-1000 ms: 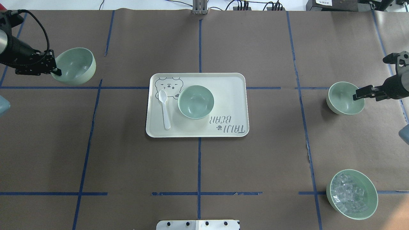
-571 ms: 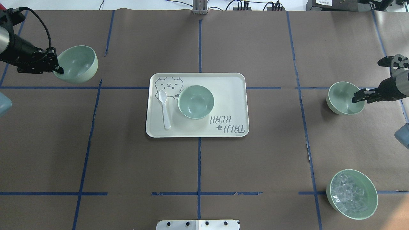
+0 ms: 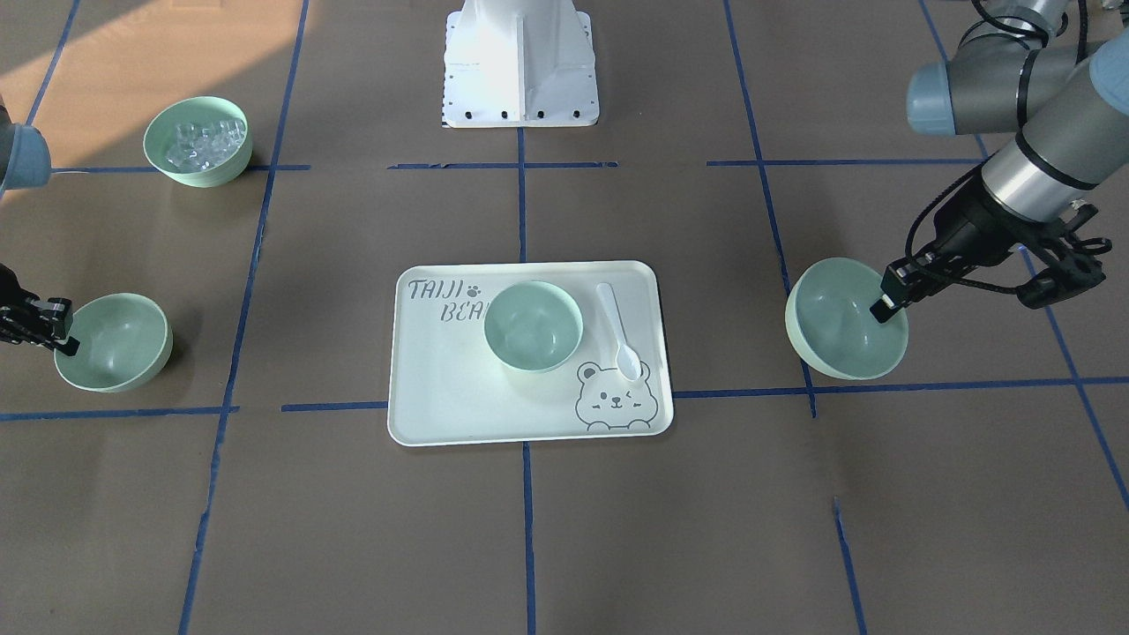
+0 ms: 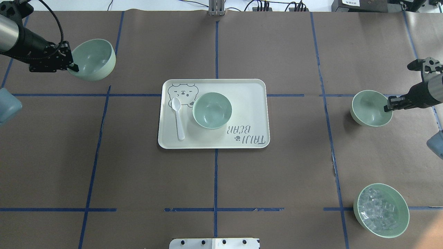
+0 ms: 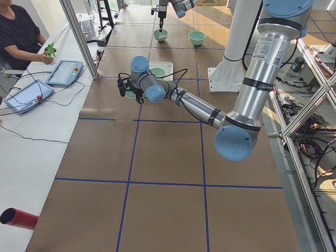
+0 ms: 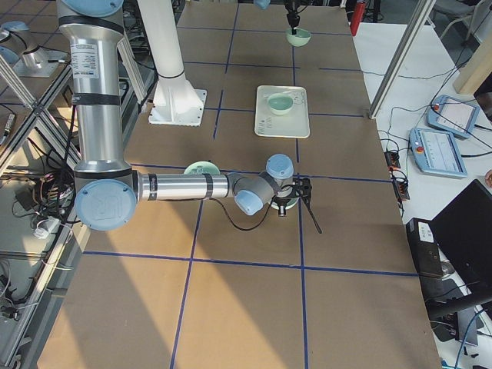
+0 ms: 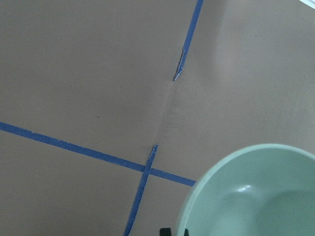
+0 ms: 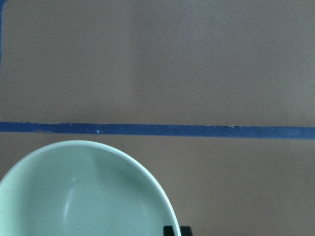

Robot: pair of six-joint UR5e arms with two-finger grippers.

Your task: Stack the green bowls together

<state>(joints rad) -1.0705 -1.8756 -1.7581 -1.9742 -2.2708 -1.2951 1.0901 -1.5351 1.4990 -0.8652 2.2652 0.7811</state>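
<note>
Nothing is stacked yet; the three green bowls are well apart. On the left, the left bowl (image 4: 93,58) is pinched at its rim by the left fingers (image 4: 73,65), drawn narrow onto the wall. It looks to be held clear of the worktop (image 4: 155,180) near the far left corner, mouth up or tipped only a touch. In the centre, the middle bowl (image 4: 211,110) sits upright on the tray (image 4: 249,93), just beside a white spoon (image 4: 179,119), with nothing holding it; I'd guess it is the base of the stack. On the right, the right bowl (image 4: 371,108) is nipped on the rim away from the tray by the right fingers (image 4: 387,106), also closed narrow on the wall; I can't tell whether it is off the paper. The bowls are round, so none has a long axis, and every opening faces upward. Further right and nearer the robot, the bowl of ice-like cubes (image 4: 380,211) stands apart. Both outer bowls have yet to be carried over and dropped into the middle bowl.
</note>
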